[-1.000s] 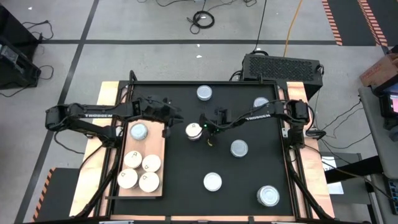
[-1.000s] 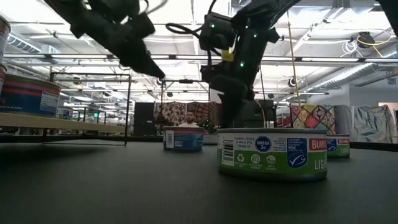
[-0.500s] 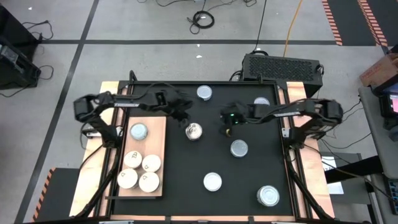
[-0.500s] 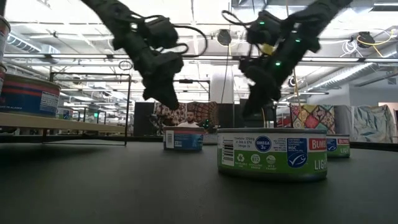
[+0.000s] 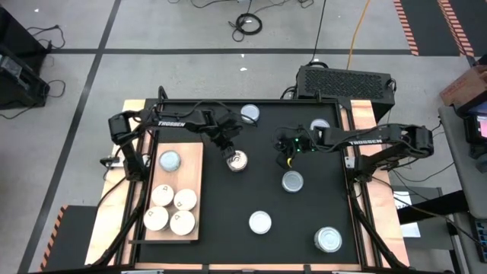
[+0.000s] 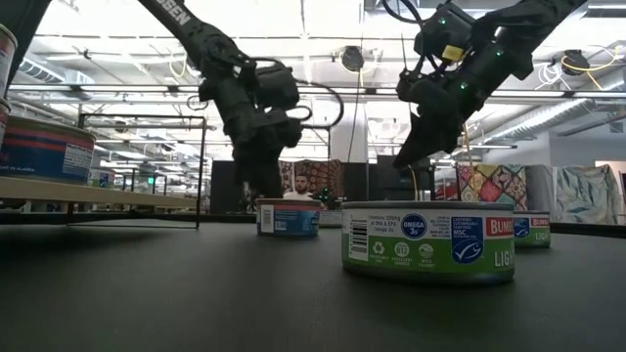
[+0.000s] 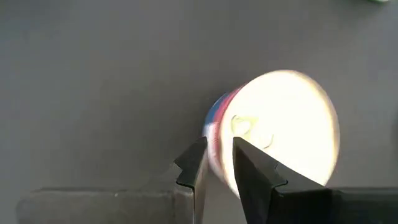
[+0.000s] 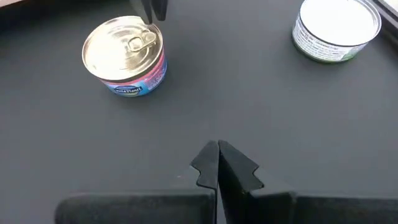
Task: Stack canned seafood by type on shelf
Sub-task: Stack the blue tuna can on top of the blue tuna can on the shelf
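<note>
A silver-topped can (image 5: 237, 160) with a blue and pink label (image 8: 126, 53) stands on the black mat just right of the shelf (image 5: 194, 156). On the shelf stand several cream-topped cans (image 5: 171, 209) and one silver-topped can (image 5: 169, 160). My left gripper (image 7: 217, 149) hangs at the far left rim of the can on the mat (image 6: 289, 217), its fingers a narrow gap apart. My right gripper (image 8: 217, 149) is shut and holds nothing, above the mat to the right of that can (image 5: 283, 156). My left gripper slants down from the far left with its fingertips (image 7: 198, 149) at the silver-topped can's rim (image 7: 214, 124). I cannot tell whether they touch it. The can stands flat on the mat.
More cans stand loose on the mat: a white-topped, green-labelled one (image 8: 336, 28) near my right gripper, one at the far edge (image 5: 250, 114), one partly under the right arm (image 5: 319, 124), and two near the front (image 5: 260, 222) (image 5: 329, 240).
My left gripper has swung from above the shelf toward the table's right and down to the silver-topped can, rolling as it went. My right gripper, shut throughout, has drawn back from that can toward the right and risen a little. The can has stayed in place.
</note>
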Controlling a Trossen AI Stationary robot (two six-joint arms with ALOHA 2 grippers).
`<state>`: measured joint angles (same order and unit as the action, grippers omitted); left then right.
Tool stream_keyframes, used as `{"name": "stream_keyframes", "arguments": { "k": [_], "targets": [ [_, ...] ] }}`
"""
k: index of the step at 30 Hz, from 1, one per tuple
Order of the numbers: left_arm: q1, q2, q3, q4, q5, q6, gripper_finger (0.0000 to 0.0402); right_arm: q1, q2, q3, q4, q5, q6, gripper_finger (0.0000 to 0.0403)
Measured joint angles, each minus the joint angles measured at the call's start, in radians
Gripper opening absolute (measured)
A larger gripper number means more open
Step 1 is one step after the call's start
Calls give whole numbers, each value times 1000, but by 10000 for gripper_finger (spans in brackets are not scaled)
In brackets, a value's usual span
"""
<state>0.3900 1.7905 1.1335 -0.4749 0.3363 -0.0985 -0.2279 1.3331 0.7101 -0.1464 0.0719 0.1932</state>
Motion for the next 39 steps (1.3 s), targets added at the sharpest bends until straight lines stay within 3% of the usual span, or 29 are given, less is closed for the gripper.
{"name": "stream_keyframes", "arguments": {
  "k": [15,30,39],
  "targets": [
    [9,21,0,-44,65,62,77,0,1,0,0,0,0,0],
    [-5,20,1,-104,61,84,76,1,2,0,-1,0,0,0],
    [-25,19,2,-127,55,85,19,1,2,0,-3,0,0,0]
  ]
}}
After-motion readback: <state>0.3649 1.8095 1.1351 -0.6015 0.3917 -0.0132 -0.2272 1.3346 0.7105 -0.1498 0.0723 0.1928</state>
